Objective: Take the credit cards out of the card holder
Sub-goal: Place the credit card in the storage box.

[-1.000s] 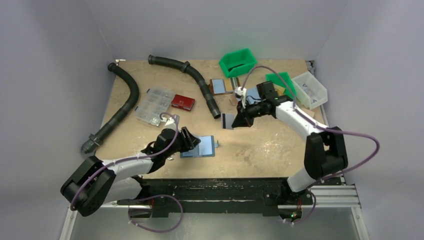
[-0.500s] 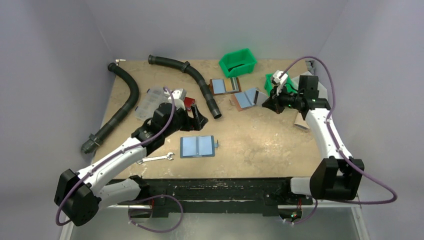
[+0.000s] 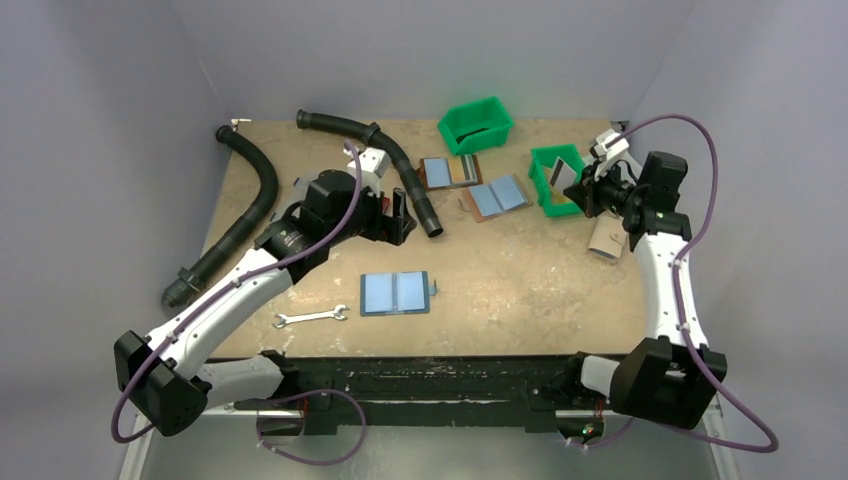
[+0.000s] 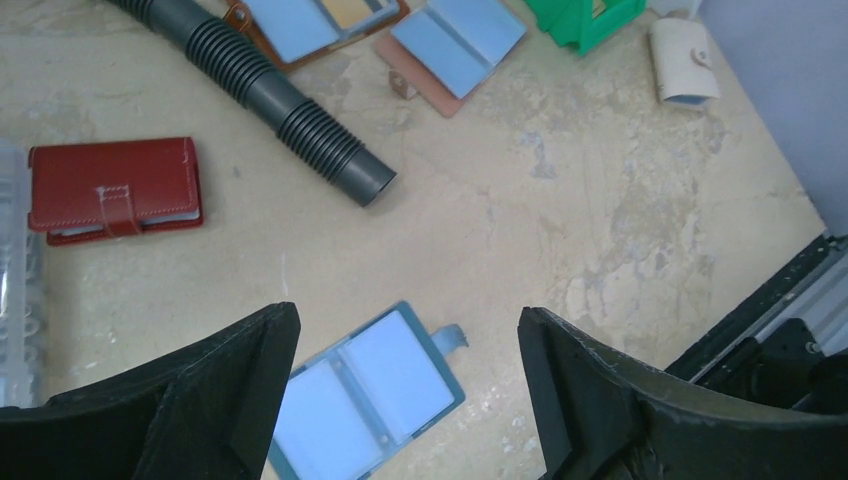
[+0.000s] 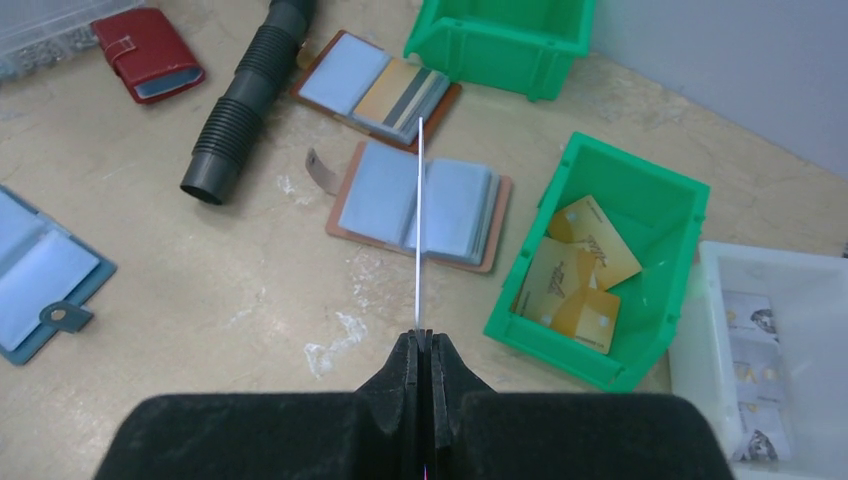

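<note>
Pinched the right tool (image 5: 422, 335) shut on a thin card (image 5: 419, 220), seen edge-on from the wrist like a pale line. Held that card up in the air, off the surface (image 3: 520, 280), at the far right. From above, looked to be over the near green bin (image 5: 580, 360). Saw a few yellow cards (image 5: 575, 270) lying in that bin.

Found the left tool (image 4: 408, 325) spread wide, with nothing between its fingers, up in the air over the middle of the surface.

Saw the card holder (image 3: 397, 293) lying open and flat near the front middle of the surface, below the left tool and not touching it. Showed two light-blue pockets side by side and a small snap tab (image 3: 436, 290) sticking out on the right. Could not tell if any card was in the pockets.

Saw two open brown holders (image 5: 375, 90) (image 5: 460, 210) with blue insides farther back, close to each other, between a black hose (image 5: 240, 105) and the near green bin. Saw a shut red wallet (image 4: 112, 188) left of the hose end. Saw a second green bin (image 3: 476, 125) at the back, a white tray (image 5: 700, 320) just right of the near bin, a small beige holder (image 4: 682, 62) near the right edge, and a wrench (image 3: 311, 318) near the front, left of the card holder.
</note>
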Robot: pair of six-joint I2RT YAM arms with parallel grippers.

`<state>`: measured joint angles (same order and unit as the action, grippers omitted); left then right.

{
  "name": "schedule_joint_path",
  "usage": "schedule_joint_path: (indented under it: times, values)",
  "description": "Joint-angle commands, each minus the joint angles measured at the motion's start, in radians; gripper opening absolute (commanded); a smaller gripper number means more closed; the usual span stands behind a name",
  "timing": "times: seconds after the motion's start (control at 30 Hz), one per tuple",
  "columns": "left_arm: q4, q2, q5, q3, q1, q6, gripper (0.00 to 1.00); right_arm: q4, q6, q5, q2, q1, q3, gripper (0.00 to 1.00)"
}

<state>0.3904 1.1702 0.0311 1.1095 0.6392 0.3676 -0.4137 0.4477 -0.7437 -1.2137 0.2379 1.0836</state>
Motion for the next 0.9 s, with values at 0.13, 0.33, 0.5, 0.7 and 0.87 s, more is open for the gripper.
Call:
schedule_joint_path:
  times: [0.13,0.33,0.5,0.7,0.87]
  values:
    - [0.01,-0.141,-0.227,-0.181,-0.023,-0.087,0.88,0.077,-0.035,0.017,0.04,0.05,-0.014,0.0]
    - [0.039,-0.177,-0.263,-0.185,-0.024,-0.097,0.87,0.091,-0.039,0.042,0.063,0.07,-0.023,0.0]
    - [0.036,-0.178,-0.221,-0.19,-0.024,-0.093,0.87,0.079,-0.034,0.088,0.079,0.07,-0.018,0.0]
    - [0.038,-0.192,-0.215,-0.188,-0.024,-0.091,0.87,0.011,0.012,0.187,0.068,0.07,0.04,0.0]
    - [0.039,-0.202,-0.216,-0.191,-0.024,-0.091,0.87,-0.017,0.027,0.261,0.026,0.07,0.113,0.0]
